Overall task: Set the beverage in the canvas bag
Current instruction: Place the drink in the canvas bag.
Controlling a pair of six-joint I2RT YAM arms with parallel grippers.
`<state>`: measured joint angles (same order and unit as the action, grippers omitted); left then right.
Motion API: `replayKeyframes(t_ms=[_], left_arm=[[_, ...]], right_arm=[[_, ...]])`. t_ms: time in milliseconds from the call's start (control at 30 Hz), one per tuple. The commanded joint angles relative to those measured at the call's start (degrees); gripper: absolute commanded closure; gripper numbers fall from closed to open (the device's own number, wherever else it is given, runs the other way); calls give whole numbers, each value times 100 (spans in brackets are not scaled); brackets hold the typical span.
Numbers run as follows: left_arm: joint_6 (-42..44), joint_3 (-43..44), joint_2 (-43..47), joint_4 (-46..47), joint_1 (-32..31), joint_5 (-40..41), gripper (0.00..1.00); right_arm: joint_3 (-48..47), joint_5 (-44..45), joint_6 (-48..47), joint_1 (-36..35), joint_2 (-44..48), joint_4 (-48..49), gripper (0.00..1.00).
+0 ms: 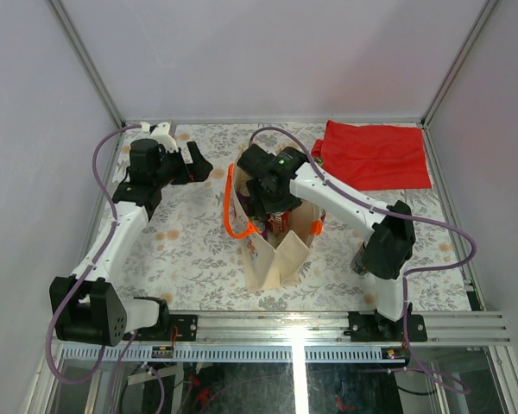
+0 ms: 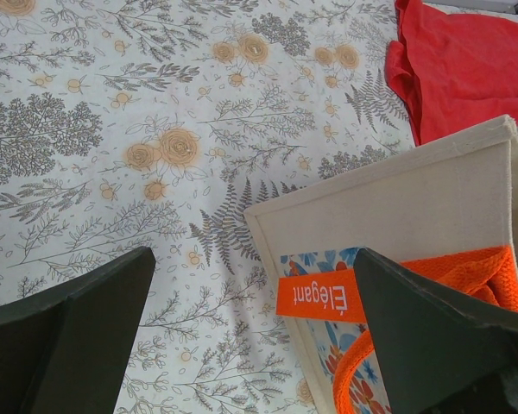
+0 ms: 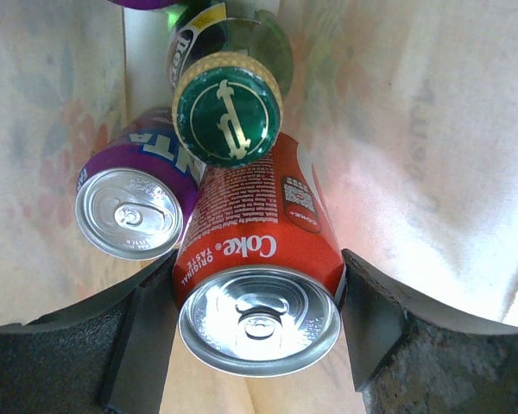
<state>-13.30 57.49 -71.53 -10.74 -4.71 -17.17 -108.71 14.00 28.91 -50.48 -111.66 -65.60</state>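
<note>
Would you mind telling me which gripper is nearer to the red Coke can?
The right. The right gripper grips the Coke can between its fingers inside the canvas bag; the left gripper hangs open outside the bag, off to its left.

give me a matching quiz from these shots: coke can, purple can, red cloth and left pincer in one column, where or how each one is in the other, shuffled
Things:
1. red Coke can
2. purple can
3. red cloth
4. left pincer

Places or states:
A. lying on the table, outside the canvas bag
B. open and empty, beside the bag
C. held by the right pincer, inside the bag
D. loose in the bag, beside the held can

Pairs: 1-C, 2-D, 3-A, 4-B
</note>
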Motion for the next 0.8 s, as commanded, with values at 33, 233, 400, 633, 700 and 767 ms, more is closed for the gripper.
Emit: replayKeyframes(t_ms=[33, 233, 400, 633, 700, 767], left_arm=[[-41, 83, -118, 239, 40, 50, 0], [-15, 130, -177, 231, 39, 67, 0], [1, 145, -178, 180, 40, 56, 0], [34, 188, -152, 117, 40, 51, 0], [42, 186, -128, 100, 39, 51, 0], [47, 164, -94, 83, 38, 56, 0]], right_arm=[[-401, 258, -149, 5, 408, 228, 30], [343, -111, -114, 7, 418, 543, 34], [908, -180, -160, 3, 451, 1071, 32], [1505, -427, -284, 8, 355, 1919, 32], [1624, -552, -294, 3, 338, 2107, 32], [1713, -658, -277, 7, 329, 2256, 32]])
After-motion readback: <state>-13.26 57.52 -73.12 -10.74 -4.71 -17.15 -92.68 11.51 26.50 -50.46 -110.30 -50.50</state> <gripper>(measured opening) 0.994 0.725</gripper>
